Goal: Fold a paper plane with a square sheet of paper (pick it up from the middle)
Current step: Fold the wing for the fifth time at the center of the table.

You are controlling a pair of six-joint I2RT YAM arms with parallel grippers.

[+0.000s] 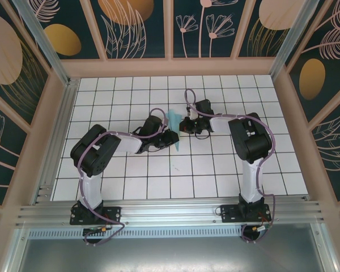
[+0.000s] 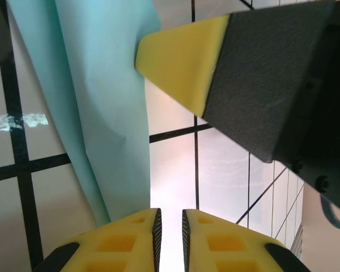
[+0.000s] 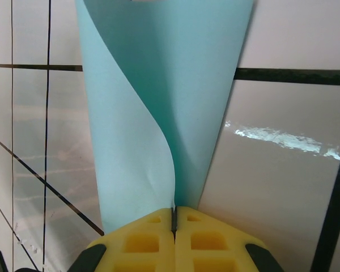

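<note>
The square sheet of paper (image 1: 174,121) is light turquoise and folded into a narrow, tapering shape that stands up off the tiles between the two grippers. My right gripper (image 3: 174,209) is shut on its lower edge, and two layers of paper (image 3: 158,96) rise from the jaws, one of them curling. My left gripper (image 2: 170,212) is open by a narrow gap with nothing in it. The paper (image 2: 102,102) hangs just to its left, apart from the pads. One yellow fingertip of the right gripper (image 2: 181,62) reaches in at the upper right. From above, the left gripper (image 1: 171,137) and right gripper (image 1: 185,126) nearly meet.
The white grid table (image 1: 215,170) is boxed in by a wooden frame with patterned panels (image 1: 170,28). An aluminium rail (image 1: 170,212) carrying both arm bases runs along the near edge. Both arms bend inward toward the table's middle.
</note>
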